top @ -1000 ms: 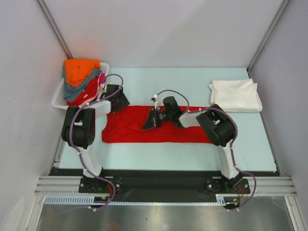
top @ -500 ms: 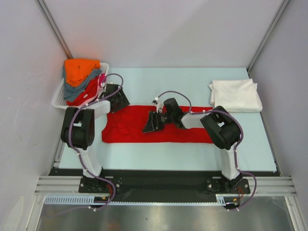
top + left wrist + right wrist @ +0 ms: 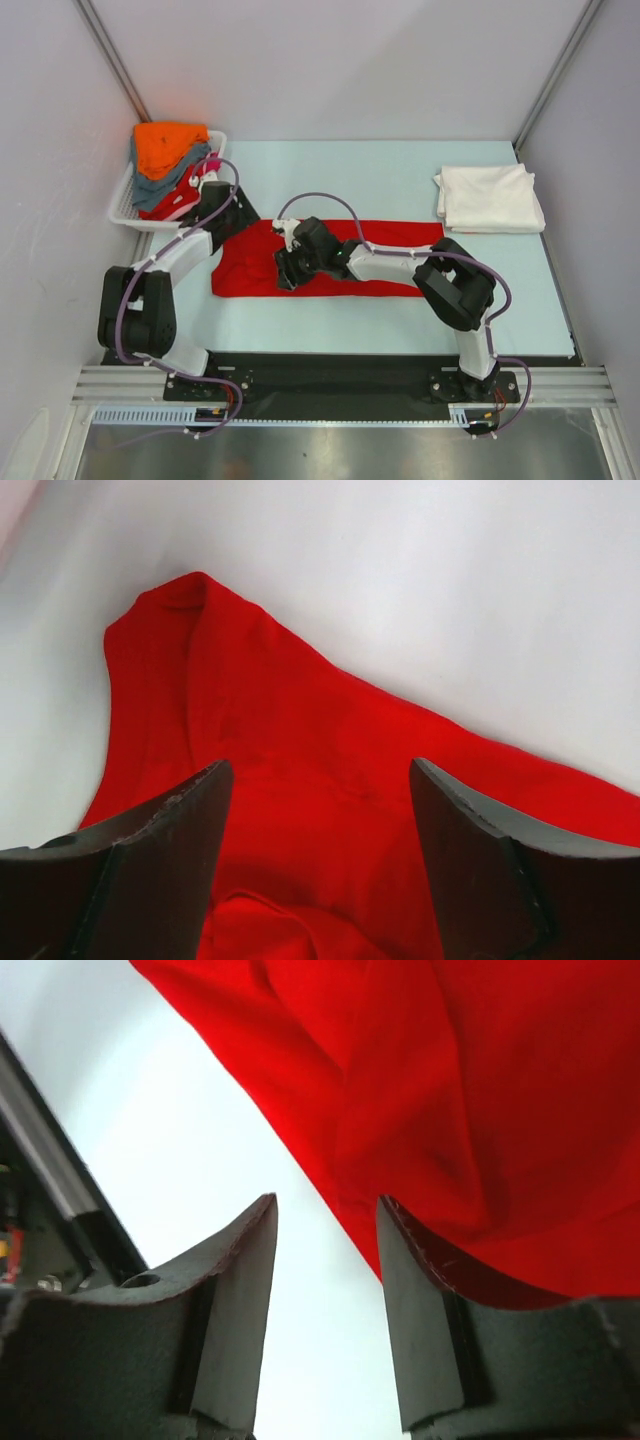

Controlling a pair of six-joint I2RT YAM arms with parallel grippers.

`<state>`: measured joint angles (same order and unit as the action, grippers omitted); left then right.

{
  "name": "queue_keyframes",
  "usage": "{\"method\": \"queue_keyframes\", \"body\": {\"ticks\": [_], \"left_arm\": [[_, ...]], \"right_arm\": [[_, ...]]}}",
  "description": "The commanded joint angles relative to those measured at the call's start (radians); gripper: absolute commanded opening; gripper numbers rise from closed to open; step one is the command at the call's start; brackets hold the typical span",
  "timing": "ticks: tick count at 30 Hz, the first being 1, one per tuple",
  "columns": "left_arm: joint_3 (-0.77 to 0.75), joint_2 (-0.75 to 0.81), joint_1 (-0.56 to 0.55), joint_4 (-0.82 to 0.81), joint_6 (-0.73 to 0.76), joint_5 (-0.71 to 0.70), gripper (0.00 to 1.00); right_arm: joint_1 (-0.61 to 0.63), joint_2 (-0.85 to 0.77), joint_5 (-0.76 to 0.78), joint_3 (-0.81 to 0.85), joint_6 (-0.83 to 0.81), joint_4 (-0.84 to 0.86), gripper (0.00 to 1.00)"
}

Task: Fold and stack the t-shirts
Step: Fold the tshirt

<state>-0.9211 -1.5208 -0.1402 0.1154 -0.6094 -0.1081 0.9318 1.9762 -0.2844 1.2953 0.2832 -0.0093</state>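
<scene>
A plain bright red t-shirt [image 3: 385,255] lies spread flat across the middle of the table. My left gripper [image 3: 238,213] is open over its far left corner; the left wrist view [image 3: 320,765] shows red cloth [image 3: 300,740] between and under the fingers, with nothing gripped. My right gripper [image 3: 286,270] is open at the shirt's near left edge; in the right wrist view [image 3: 325,1200] bare table shows between the fingers and the red cloth [image 3: 450,1090] lies by the right finger. A folded cream-white t-shirt [image 3: 490,198] lies at the back right.
A white mesh basket [image 3: 122,200] at the back left holds an orange shirt [image 3: 165,143], a grey-teal shirt [image 3: 160,185] and a red one with pink trim [image 3: 185,190]. Grey walls close the back and sides. A black rail [image 3: 330,365] runs along the table's near edge.
My right gripper has moved left along the red shirt to its near left part. My left arm has swung its elbow back to the near left and its gripper has shifted slightly left. The shirt stays flat.
</scene>
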Motion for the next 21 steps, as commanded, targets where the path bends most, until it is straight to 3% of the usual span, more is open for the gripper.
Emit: {"method": "queue_keyframes", "body": {"ticks": [1,14,21], "left_arm": [[-0.004,0.002,0.021,-0.033,-0.027,0.034,0.77],[-0.047,-0.139,0.021,-0.066,-0.046,0.137,0.75],[-0.067,-0.194,0.021,-0.054,-0.059,0.153,0.75]], "right_arm": [[0.028,-0.042,0.208,0.035,-0.085,-0.052,0.48],[0.088,0.041,0.264,0.094,-0.142,-0.052,0.47],[0.099,0.084,0.264,0.130,-0.142,-0.049,0.51]]}}
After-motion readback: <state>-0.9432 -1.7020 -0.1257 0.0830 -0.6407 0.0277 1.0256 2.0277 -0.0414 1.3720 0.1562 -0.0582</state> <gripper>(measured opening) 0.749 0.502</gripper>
